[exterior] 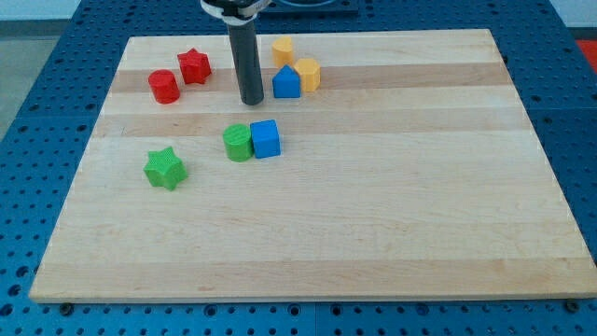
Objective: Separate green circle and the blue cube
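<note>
The green circle (238, 143) and the blue cube (266, 138) sit side by side and touching, left of the board's middle. The green circle is on the left, the blue cube on the right. My tip (251, 100) rests on the board just above the pair toward the view's top, a short gap away from both. The dark rod rises from it to the view's top edge.
A green star (165, 168) lies left of the pair. A red circle (164, 86) and red star (194, 66) sit at the top left. A blue block (286, 82) and two yellow blocks (308, 73) (283, 49) cluster right of my tip. The wooden board (392, 205) lies on a blue perforated table.
</note>
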